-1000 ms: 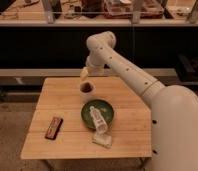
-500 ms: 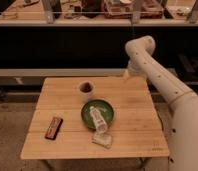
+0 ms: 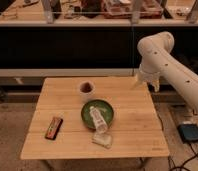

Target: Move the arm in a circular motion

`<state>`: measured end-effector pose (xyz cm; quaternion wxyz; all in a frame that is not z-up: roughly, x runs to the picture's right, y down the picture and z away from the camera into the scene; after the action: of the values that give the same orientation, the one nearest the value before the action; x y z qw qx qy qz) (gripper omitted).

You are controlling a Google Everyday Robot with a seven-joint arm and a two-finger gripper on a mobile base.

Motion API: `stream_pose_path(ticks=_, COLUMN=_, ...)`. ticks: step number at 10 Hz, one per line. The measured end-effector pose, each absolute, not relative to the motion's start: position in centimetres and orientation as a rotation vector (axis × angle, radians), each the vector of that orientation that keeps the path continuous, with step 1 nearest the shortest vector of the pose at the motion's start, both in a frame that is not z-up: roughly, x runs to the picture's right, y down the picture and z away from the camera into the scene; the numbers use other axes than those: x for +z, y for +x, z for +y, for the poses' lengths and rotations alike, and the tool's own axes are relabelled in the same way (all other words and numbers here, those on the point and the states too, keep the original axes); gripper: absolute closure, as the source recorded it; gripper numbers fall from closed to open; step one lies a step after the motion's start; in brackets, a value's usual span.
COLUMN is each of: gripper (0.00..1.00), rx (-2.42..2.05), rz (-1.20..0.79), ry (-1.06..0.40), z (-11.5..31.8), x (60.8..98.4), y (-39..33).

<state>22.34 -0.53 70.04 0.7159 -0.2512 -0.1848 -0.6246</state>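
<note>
The arm (image 3: 168, 65) reached in from the right, its elbow raised above the table's (image 3: 134, 127) far right corner. The gripper (image 3: 140, 82) hung at its lower end, over that corner, well apart from the cup (image 3: 86, 88) and bowl (image 3: 87, 116).

A smooth, matt cream casing is seen on the arm (image 3: 168, 65) and its gripper (image 3: 141, 80), far right. The table (image 3: 132, 125) is made of pale, grained wood.
</note>
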Motion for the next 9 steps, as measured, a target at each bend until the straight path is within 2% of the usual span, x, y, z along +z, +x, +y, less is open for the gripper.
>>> stream_pose_path(ticks=2, gripper=0.30, rx=-1.432, rz=-0.583, ry=-0.475, z=0.6, x=68.5, y=14.2)
stream_pose_path(ticks=4, gripper=0.30, rx=-1.504, rz=-0.776, ry=-0.379, z=1.8, x=69.5, y=5.0)
stream_pose_path(ticks=7, gripper=0.30, rx=-1.612, rz=-1.051, ry=-0.174, z=1.4, x=72.1, y=-9.5)
stream_pose_path(ticks=9, gripper=0.30, rx=-1.678, rz=-1.082, ry=-0.054, z=-2.1, x=76.4, y=-14.5)
